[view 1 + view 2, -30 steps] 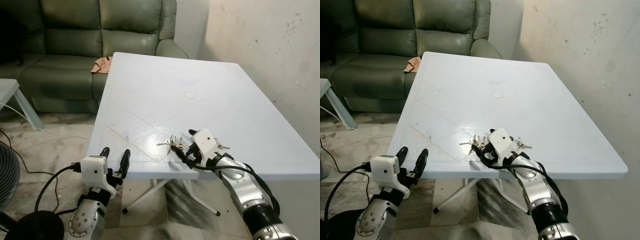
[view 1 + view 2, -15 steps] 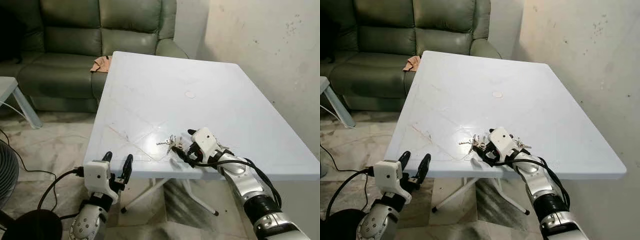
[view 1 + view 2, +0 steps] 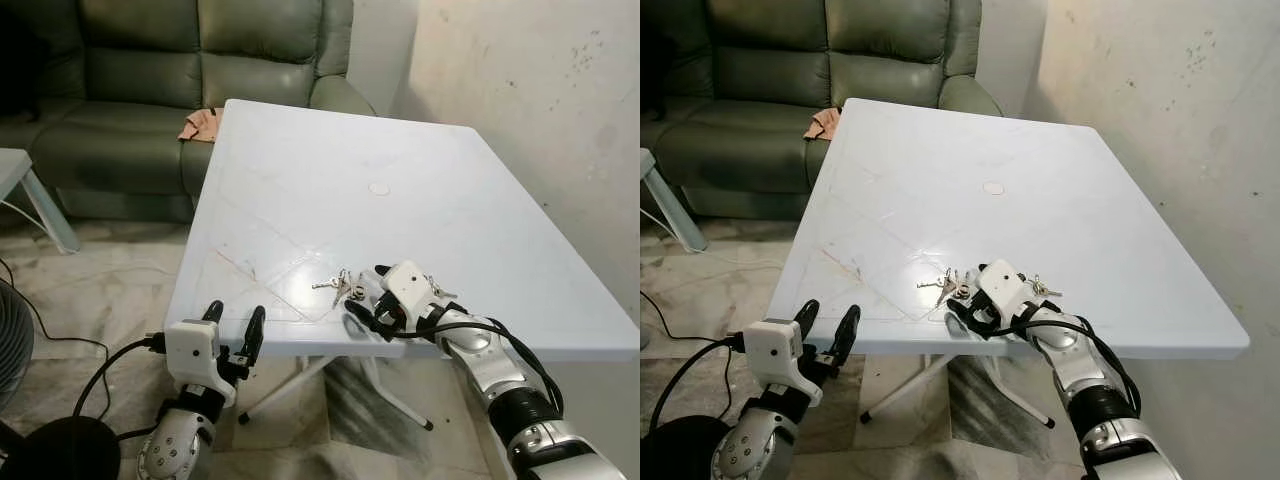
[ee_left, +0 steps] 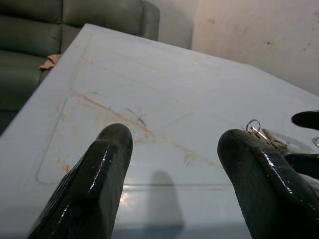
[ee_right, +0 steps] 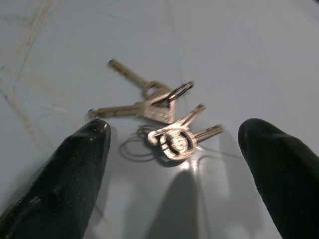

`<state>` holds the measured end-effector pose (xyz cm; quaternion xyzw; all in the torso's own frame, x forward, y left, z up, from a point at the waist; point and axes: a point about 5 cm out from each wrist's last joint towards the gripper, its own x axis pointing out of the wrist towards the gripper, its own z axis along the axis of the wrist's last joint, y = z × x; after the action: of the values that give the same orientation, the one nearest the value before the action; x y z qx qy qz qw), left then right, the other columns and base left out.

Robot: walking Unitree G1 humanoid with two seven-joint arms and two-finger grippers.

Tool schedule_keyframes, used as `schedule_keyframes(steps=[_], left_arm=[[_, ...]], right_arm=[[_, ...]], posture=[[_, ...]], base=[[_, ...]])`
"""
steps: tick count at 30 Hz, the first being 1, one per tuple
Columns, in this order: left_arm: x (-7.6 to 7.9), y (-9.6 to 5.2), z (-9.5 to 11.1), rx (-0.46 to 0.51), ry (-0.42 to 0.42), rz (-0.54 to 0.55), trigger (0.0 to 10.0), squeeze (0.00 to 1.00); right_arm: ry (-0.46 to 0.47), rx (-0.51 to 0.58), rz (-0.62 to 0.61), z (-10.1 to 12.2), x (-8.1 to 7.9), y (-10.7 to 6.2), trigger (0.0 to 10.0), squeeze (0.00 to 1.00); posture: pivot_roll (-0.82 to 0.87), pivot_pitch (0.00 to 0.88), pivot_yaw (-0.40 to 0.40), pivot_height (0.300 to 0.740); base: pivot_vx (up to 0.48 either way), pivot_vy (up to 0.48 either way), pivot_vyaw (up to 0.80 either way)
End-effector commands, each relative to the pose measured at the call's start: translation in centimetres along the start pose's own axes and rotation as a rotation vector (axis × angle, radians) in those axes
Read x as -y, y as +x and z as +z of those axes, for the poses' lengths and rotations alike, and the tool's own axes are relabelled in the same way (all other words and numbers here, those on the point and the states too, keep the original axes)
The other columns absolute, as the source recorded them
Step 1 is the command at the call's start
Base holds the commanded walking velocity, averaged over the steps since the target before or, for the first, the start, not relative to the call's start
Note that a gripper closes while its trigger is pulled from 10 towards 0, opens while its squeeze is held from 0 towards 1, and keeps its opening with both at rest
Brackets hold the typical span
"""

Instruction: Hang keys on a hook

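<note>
Right wrist view showed the keys (image 5: 159,117) lying flat on the white tabletop (image 3: 420,200), between the widely spread fingers of the right gripper (image 3: 365,300), untouched. From the head, the keys sat near the tabletop's 6 o'clock edge. The left gripper (image 3: 232,330) hovered wide open over that edge.

surface: white plastic table (image 3: 300,190) | near front edge: bunch of keys (image 3: 340,285) lying flat | centre: small round cap (image 3: 379,188)
</note>
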<state>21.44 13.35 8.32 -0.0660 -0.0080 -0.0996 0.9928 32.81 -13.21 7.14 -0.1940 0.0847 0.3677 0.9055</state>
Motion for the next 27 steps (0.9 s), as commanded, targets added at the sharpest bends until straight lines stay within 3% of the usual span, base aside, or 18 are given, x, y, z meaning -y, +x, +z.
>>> schedule_keyframes(steps=[1,3,4,5,6,9,10,12,14,15,16,18,20,21,27], left_arm=[[0.3,0.0,0.5,0.013,0.005,-0.002,10.0,0.0],[0.3,-0.1,0.5,0.012,0.004,0.003,10.0,0.0],[0.2,-0.2,0.5,0.011,0.004,0.006,10.0,0.0],[0.2,-0.2,0.5,0.011,0.004,0.006,10.0,0.0],[0.2,-0.3,0.5,0.01,0.004,0.011,10.0,0.0],[0.2,-0.4,0.4,0.009,0.001,0.018,10.0,0.0],[0.3,-0.4,0.4,0.008,0.001,0.021,10.0,0.0],[0.3,-0.5,0.4,0.008,0.0,0.024,10.0,0.0],[0.4,-0.5,0.4,0.009,-0.001,0.025,10.0,0.0],[0.4,-0.5,0.4,0.009,-0.002,0.029,10.0,0.0],[0.4,-0.5,0.4,0.009,-0.001,0.031,10.0,0.0],[0.3,-0.6,0.4,0.009,0.0,0.035,10.0,0.0],[0.3,-0.6,0.4,0.009,-0.001,0.038,10.0,0.0],[0.3,-0.6,0.5,0.009,0.0,0.039,10.0,0.0],[0.3,-0.6,0.5,0.008,0.005,0.044,10.0,0.0]], right_arm=[[-0.015,-0.02,0.003,-0.1,0.2,0.0,5.0,0.0],[-0.011,-0.026,0.027,-0.1,0.0,0.2,5.0,0.0],[-0.006,-0.03,0.037,-0.2,-0.1,0.3,5.6,0.0],[-0.006,-0.03,0.037,-0.2,-0.1,0.3,5.6,0.0],[0.014,-0.036,0.061,-0.2,-0.3,0.4,7.8,0.0],[0.026,-0.027,0.084,0.1,-0.5,0.7,7.8,0.0],[0.024,-0.025,0.082,0.2,-0.6,0.8,7.6,0.0],[0.028,-0.019,0.076,0.4,-0.6,1.0,4.9,0.0],[0.028,-0.017,0.072,0.5,-0.6,1.1,4.5,0.0],[0.028,-0.017,0.066,0.7,-0.5,1.4,2.4,0.0],[0.021,-0.016,0.059,0.8,-0.5,1.5,2.5,0.0],[0.006,-0.013,0.046,1.0,-0.5,1.6,0.6,0.0],[-0.001,-0.011,0.042,1.1,-0.4,1.7,0.6,0.0],[0.0,-0.015,0.045,1.2,-0.4,1.8,0.0,0.0],[-0.008,0.0,0.046,1.5,-0.3,1.9,0.0,0.0]], posture=[[0.01,0.018,-0.141,0.732],[0.02,0.028,-0.146,0.732],[0.02,0.03,-0.147,0.732],[0.02,0.03,-0.147,0.732],[0.02,0.038,-0.151,0.732],[0.03,0.041,-0.155,0.732],[0.03,0.044,-0.157,0.732],[0.03,0.045,-0.159,0.732],[0.03,0.046,-0.16,0.732],[0.03,0.047,-0.162,0.732],[0.04,0.048,-0.164,0.732],[0.04,0.05,-0.164,0.732],[0.04,0.05,-0.164,0.732],[0.04,0.05,-0.166,0.732],[0.04,0.051,-0.168,0.732]], base=[[0.0,0.0,0.0],[0.0,0.0,0.0],[0.0,0.0,0.0],[0.0,0.0,0.0],[0.0,0.0,0.0],[0.0,0.0,0.0],[0.0,0.0,0.0],[0.0,0.0,0.0],[0.0,0.0,0.0],[0.0,0.0,0.0],[0.0,0.0,0.0],[0.0,0.0,0.0],[0.0,0.0,0.0],[0.0,0.0,0.0],[0.0,0.0,0.0]])
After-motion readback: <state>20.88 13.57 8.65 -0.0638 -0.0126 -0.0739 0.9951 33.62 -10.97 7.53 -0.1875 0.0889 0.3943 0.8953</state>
